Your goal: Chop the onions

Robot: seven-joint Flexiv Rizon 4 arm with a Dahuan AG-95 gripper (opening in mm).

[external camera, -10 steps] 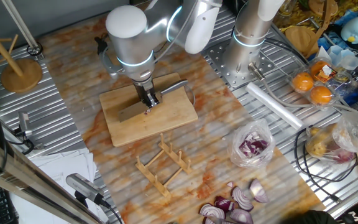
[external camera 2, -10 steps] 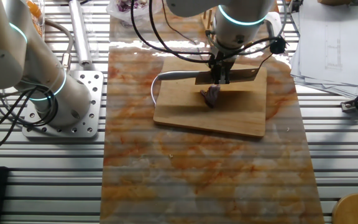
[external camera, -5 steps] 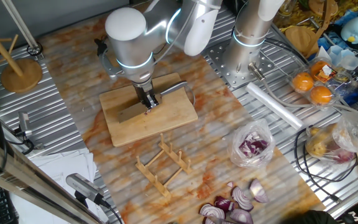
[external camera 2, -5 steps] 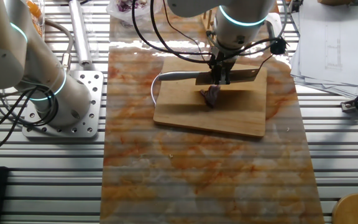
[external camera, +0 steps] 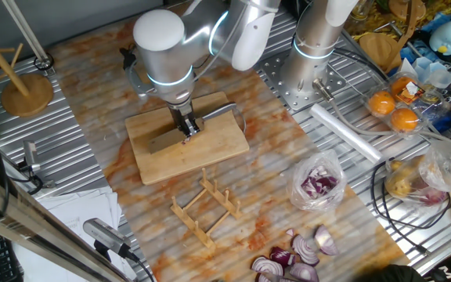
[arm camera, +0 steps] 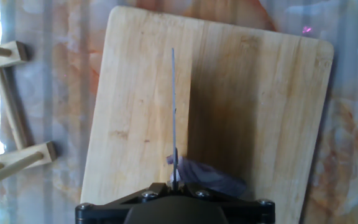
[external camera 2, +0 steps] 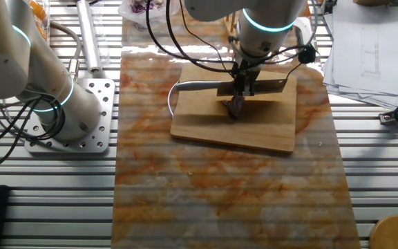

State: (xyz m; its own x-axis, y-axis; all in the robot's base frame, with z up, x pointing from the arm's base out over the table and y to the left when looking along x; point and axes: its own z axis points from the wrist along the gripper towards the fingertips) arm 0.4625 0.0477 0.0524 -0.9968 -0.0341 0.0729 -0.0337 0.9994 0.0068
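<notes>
Purple onion piece (arm camera: 207, 176) beside knife (arm camera: 174, 112)

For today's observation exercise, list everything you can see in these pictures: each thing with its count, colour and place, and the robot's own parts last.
cutting board: one, light wood, table centre
knife: one, grey blade, above the board
onion piece: one, purple-white, on the board under the blade
onion wedges: several, purple, near table edge
clear bag: one, purple chunks inside
wooden rack: one, beside the board
oranges: three, boxed, far side
gripper: one, black, shut on the knife
</notes>
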